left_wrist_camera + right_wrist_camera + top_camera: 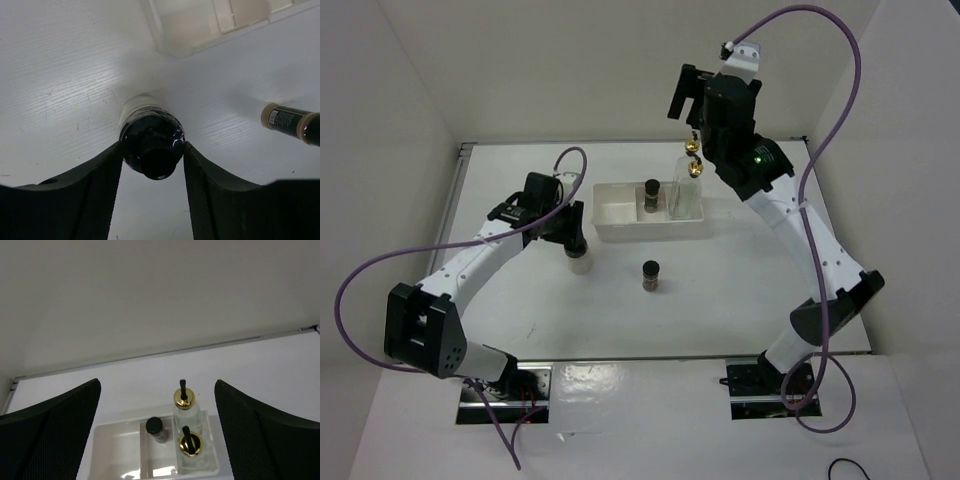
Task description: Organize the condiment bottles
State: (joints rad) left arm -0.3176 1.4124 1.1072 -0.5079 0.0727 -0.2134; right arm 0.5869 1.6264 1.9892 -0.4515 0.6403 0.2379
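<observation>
A whitish jar (140, 107) with a black cap stands on the table just left of the tray's front corner, and my left gripper (152, 150) is shut on its cap, a finger against each side. From above, the left gripper (572, 238) hides only part of the jar's cap. Two tall glass bottles with gold spouts (184, 402) (190, 445) stand in the white tray's (615, 210) right compartment. One dark jar (155, 429) is in the middle compartment. A second dark jar (651, 275) stands upright on the table in front of the tray. My right gripper (157, 385) hangs open and empty high above the tray.
The tray's left compartment (115, 440) holds nothing. White walls enclose the table at the back and on both sides. Purple cables loop off both arms. The right arm (790, 215) reaches over the table's right side.
</observation>
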